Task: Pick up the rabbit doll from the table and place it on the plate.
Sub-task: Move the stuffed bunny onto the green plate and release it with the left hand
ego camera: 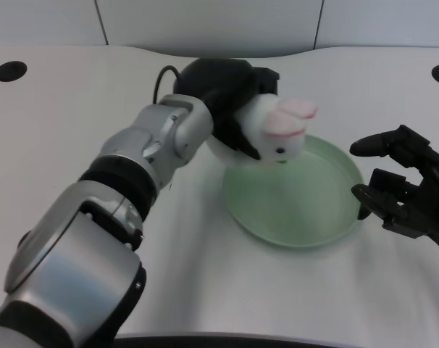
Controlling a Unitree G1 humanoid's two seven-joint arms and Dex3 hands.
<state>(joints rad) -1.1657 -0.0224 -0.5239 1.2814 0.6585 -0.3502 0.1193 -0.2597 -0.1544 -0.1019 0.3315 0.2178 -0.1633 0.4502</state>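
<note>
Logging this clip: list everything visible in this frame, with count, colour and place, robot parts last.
rabbit doll: one, white with pink ears, held in the left hand above the plate's far-left rim
plate: one, pale green, on the table right of centre, nothing lying in it
table: one, white, fills the view
holes in the table: two, dark, far-left and far-right edges
cable: one, black, looping behind the left hand
left hand: one, black, grips the rabbit doll
left arm: one, silver, reaching in from lower left
right hand: one, black, beside the plate's right rim, holding nothing
</note>
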